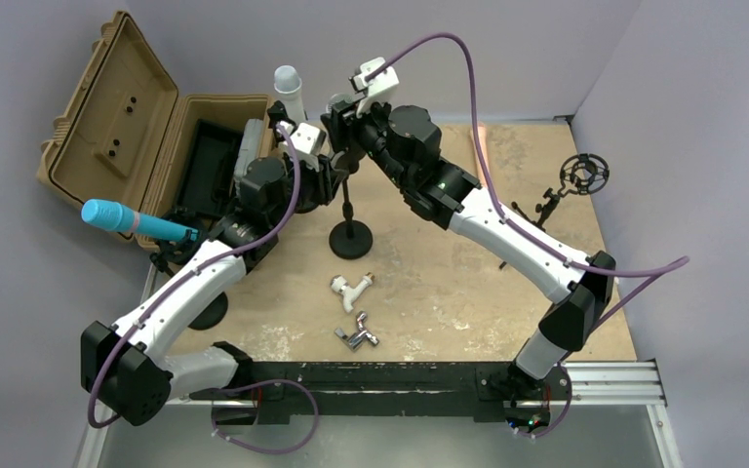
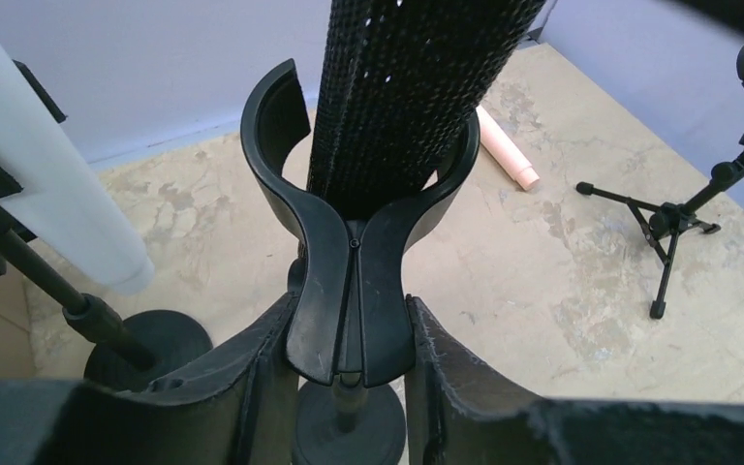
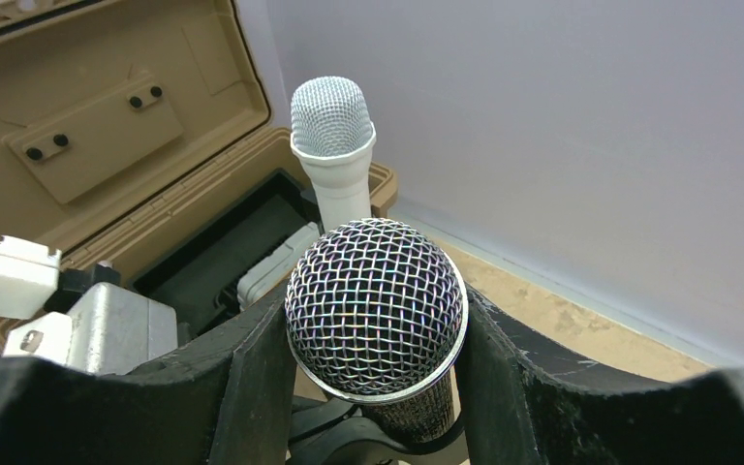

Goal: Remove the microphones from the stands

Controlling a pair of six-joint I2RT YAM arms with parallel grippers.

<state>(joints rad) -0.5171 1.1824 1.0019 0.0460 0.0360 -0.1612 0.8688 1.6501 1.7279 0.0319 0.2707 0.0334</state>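
Between the fingers of the right claw sits the mesh head of the microphone. Both fingers bear on the grille, so I read this claw as clamped on the microphone head.

Below it, the left claw is closed on the stem of the black clip at the top of the stand. Its fingers touch the stem on both sides. The microphone's black perforated body is seated in the fork of the clip, so the microphone is not yet off the stand. The stand's thin pole runs down to a round black base near the middle of the bench.

Surrounding items:
- A white microphone stands upright just behind the claws, in front of the open tan case.
- A blue microphone sits in a stand's clip near the case at the left edge of the bench.
- A small tripod with a ring mount stands at the far right.
- A white fitting and a metal fitting lie between the stand base and the arm bases.
- A pink cylinder lies on the bench beyond the clip.
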